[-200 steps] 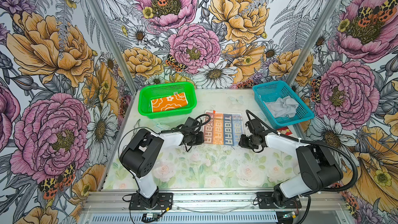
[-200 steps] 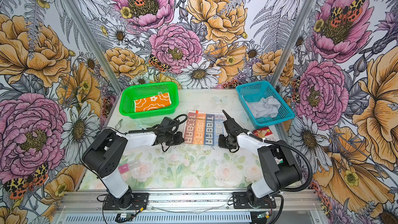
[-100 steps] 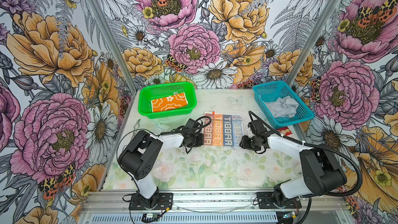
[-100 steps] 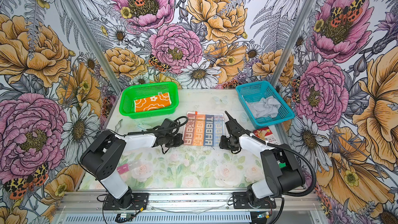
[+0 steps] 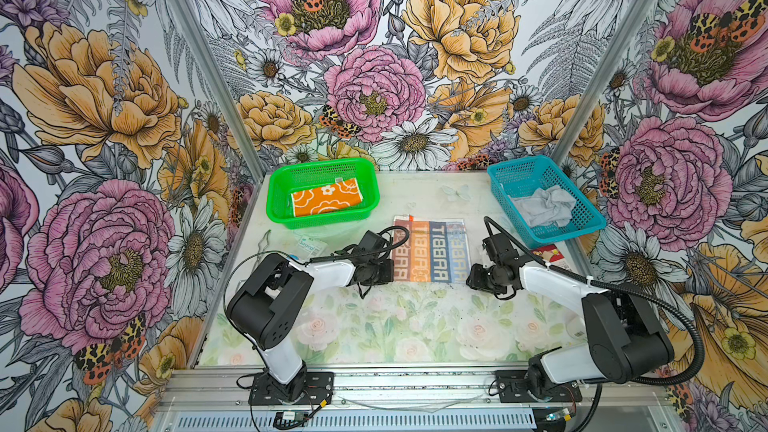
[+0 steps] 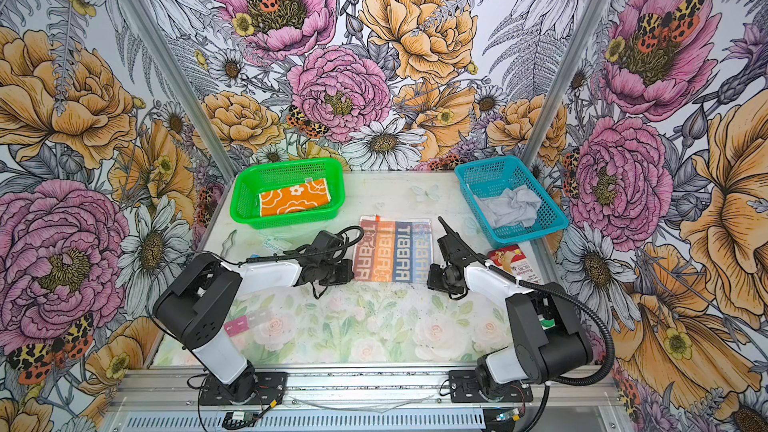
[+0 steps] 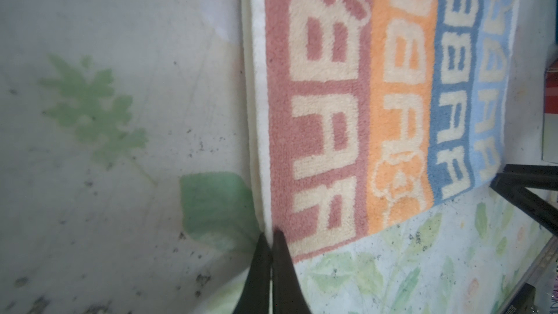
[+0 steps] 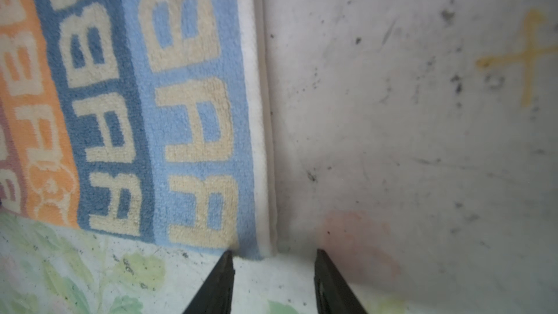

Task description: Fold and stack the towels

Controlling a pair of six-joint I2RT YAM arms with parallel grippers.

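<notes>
- Lettered towel (image 5: 430, 251): spread flat on the table (image 5: 374, 326), midway between the 2 arms, stripes and letters running from near edge to far edge.
- Near edge lying crosswise, with the left gripper (image 5: 391, 277) at 1 corner and the right gripper (image 5: 471, 282) at the other. Each arm nearest its own corner, neither reaching across.
- Left gripper in the left wrist view (image 7: 269, 238): fingers pressed together right on the white hem at the near-left corner. Cloth caught between them or not: cannot tell.
- Right gripper in the right wrist view (image 8: 274, 264): jaws spread and empty. Near-right corner just ahead of the gap, not yet between the fingers (image 8: 225, 270).
- Judged next: closing on that corner, then lifting both near corners together and carrying them straight away toward the far edge, for a fold across the stripes. Uneven lift likely to skew it.
- Orange towel (image 5: 326, 201): already folded, inside the green basket (image 5: 322, 162).
- Grey towel (image 5: 544, 207): crumpled in the blue basket (image 5: 569, 233), well apart from both grippers.
- Against 1 second earlier: right gripper a little lower and slightly farther right, away from the towel, elbow swung slightly outward. Left gripper and lettered towel slightly nearer the table's near edge, both baskets in the same places.
</notes>
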